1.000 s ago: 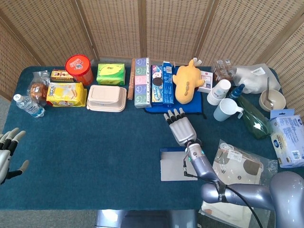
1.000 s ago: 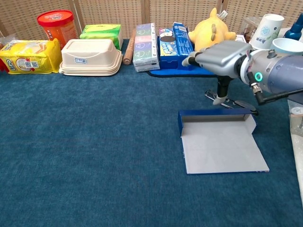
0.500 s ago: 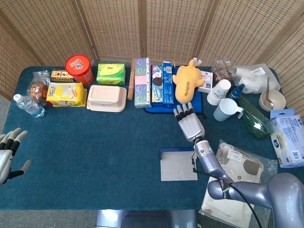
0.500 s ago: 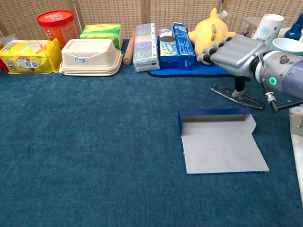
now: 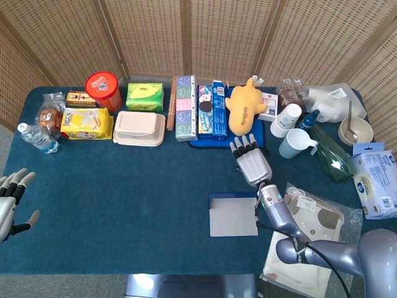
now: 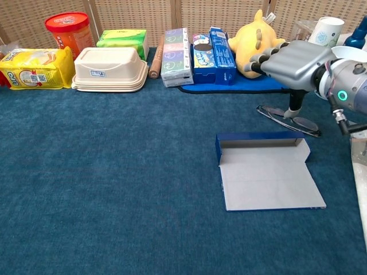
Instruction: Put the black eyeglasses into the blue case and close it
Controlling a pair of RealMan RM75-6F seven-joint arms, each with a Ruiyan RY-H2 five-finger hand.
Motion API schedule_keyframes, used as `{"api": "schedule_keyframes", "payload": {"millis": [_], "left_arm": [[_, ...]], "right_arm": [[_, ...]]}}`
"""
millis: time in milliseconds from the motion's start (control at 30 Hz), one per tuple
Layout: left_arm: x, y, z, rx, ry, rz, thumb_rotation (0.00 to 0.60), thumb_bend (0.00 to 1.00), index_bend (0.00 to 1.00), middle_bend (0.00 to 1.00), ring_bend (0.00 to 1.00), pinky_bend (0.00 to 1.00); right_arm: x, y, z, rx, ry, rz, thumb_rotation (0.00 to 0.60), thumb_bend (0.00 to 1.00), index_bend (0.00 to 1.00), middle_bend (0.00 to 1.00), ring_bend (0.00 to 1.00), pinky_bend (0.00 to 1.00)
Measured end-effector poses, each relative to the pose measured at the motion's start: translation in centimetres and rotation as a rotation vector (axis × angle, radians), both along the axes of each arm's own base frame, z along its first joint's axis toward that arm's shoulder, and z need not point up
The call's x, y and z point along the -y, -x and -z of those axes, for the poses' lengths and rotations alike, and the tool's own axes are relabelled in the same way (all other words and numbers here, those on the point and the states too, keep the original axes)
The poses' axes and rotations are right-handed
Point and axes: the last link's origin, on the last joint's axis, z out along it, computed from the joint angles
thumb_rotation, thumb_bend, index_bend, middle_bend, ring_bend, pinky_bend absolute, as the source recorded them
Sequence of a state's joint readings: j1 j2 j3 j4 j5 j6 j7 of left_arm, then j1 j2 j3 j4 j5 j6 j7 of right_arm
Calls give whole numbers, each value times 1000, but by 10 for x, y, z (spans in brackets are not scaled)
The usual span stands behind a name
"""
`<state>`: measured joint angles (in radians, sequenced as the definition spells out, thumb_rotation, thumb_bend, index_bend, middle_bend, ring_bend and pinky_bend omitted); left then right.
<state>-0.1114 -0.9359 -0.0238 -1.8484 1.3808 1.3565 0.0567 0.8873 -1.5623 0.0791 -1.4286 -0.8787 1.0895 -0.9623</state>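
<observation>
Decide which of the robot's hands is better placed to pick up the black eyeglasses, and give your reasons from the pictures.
The right hand. It hangs directly over the black eyeglasses, which lie on the table just behind the open blue case. The left hand sits at the table's far left edge.

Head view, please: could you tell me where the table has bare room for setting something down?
The widest bare cloth lies left of the open blue case, below the beige lunch box and yellow snack bag, reaching toward the left hand. The back row and the right end, around the mug and right hand, are crowded.
</observation>
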Motion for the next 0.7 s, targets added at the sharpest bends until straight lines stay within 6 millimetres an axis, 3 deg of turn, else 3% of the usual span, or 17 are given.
{"api": "schedule_keyframes", "payload": {"millis": [367,700], "left_arm": [[0,4,0,5,2,-2,600,319,19,0,0,0],[3,7,-5,-3,-6,-9,600,319,18,0,0,0]], "right_arm": [[-14,-14,-2,73,-34,76,577,0,0,48,6,110],[-14,9,8,-53,-20,95,575,0,0,45,0,110]]}}
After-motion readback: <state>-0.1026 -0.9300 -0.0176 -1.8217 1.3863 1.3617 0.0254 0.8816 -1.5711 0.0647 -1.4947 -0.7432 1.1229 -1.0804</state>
